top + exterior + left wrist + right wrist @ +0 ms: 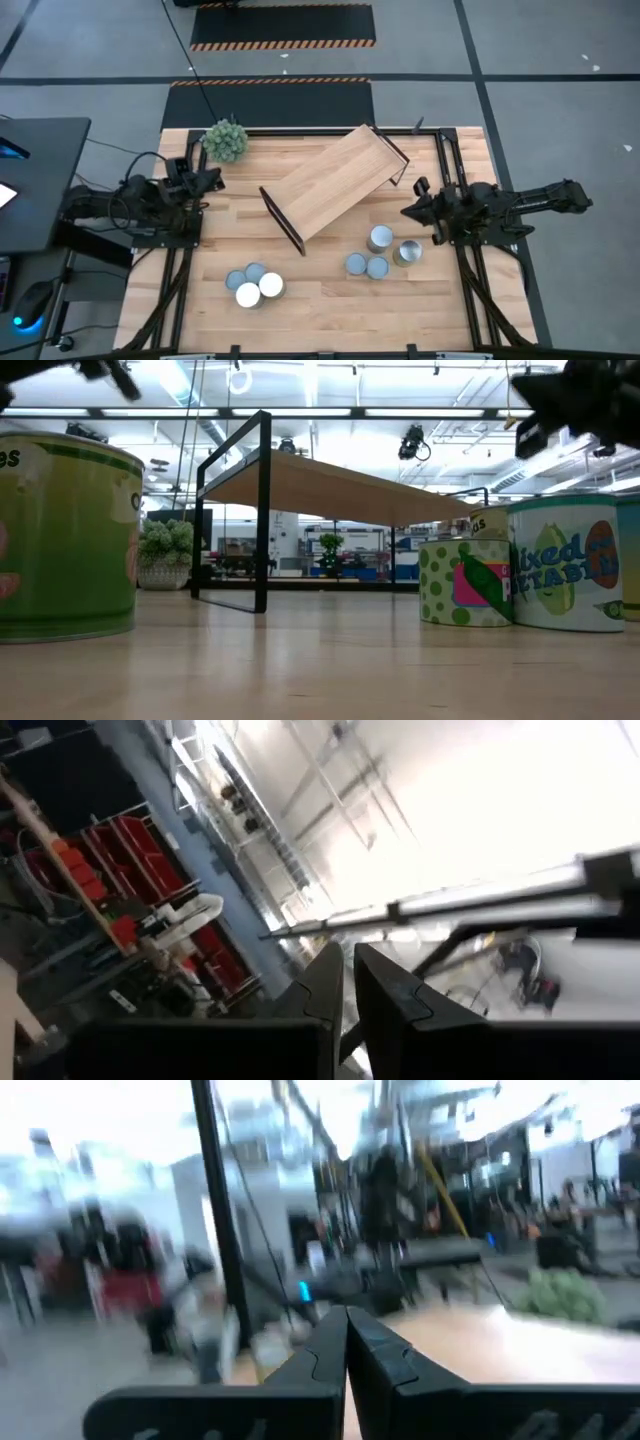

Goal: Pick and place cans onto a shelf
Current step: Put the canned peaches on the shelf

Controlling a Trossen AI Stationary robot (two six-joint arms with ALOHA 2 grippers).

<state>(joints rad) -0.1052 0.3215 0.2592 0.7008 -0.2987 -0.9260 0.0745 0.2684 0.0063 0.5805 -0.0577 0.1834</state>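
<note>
The light wood shelf (335, 185) stands slantwise on its black end frames at the table's middle; it also shows in the low view (330, 490). Several cans stand upright in a cluster at the near left (255, 285) and several more at the near right (380, 255); the low view shows a green can (60, 540) and labelled cans (565, 565). My left gripper (218, 180) hovers at the table's left edge, shut and empty, as the left wrist view shows (345, 982). My right gripper (405, 210) hovers right of the shelf, shut and empty, as the right wrist view shows (347, 1342).
A spiky green plant ball (225, 140) sits at the table's far left corner, beside the shelf's left end. Bare tabletop (320, 300) lies between the two can clusters. A dark desk (40, 180) stands off the table's left side.
</note>
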